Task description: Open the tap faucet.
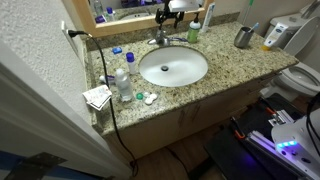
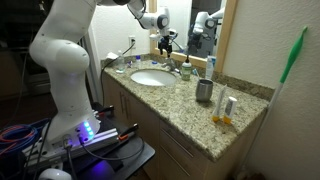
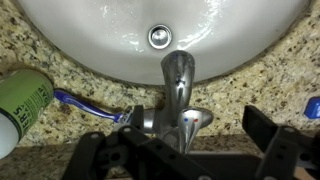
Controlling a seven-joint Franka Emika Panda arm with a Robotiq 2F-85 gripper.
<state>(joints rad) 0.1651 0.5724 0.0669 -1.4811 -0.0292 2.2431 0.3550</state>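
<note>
gripper hovering above tap faucet, fingers spread wide, pinching nothing, framing single lever handle, likely lining up for handle turn. faucet sitting at far rim of basin, near mirror; blue toothbrush lying just beside base.

One tap faucet, one metal cup

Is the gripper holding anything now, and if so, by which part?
Nothing is held. In the wrist view the gripper is open, its fingers wide apart on either side of the tap faucet, neither seeming to touch it.
</note>
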